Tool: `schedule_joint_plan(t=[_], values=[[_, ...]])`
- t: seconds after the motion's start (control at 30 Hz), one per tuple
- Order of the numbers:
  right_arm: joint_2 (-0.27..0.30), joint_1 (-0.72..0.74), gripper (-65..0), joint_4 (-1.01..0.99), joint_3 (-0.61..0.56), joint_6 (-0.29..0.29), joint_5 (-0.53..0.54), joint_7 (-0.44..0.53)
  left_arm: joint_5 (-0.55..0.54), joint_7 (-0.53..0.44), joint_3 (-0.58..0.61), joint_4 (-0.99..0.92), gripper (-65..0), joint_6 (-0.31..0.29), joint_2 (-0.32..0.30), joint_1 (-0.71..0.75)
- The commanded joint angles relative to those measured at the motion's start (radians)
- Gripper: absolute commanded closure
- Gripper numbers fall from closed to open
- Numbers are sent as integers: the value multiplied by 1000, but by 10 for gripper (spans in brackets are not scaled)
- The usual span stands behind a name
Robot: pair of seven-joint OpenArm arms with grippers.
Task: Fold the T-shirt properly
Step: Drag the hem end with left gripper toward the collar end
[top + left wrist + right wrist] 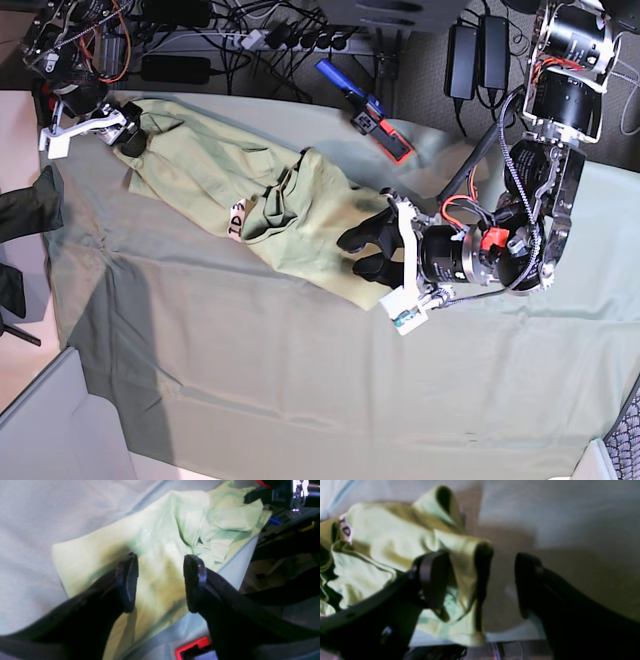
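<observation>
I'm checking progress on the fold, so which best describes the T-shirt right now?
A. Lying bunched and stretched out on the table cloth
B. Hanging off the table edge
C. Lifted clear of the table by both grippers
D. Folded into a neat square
A: the T-shirt lies rumpled and elongated on the table cloth, unfolded.

Crumpled pale yellow-green T-shirt (290,215), lying diagonally

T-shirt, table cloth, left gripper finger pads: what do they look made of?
T-shirt: soft matte knit, probably cotton; it creases and bunches limply.
Table cloth: thin matte woven fabric, grey-green, with shallow wrinkles.
Left gripper finger pads: black, dull, rounded edges, likely rubber or moulded plastic; too blurred to say which.
</observation>
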Motion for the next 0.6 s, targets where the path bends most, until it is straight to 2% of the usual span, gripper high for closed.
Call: schedule_joint_plan(t=[0.0, 0.4, 0.43, 0.47, 0.57], values=[[14, -3, -415, 8, -8, 56, 13, -11, -21, -21, -2, 17, -328, -8, 2, -21], [14, 14, -414, 13, -100, 57, 9, -15, -21, -21, -2, 17, -328, -8, -3, -21], [14, 14, -395, 13, -100, 57, 9, -14, -21, -21, -2, 17, -328, -8, -3, -21], [14, 14, -349, 13, -100, 57, 9, -9, -21, -21, -2, 17, -328, -8, -3, -21], [14, 14, -131, 13, -100, 57, 9, 10, -21, -21, -2, 17, -328, -8, -3, -21]])
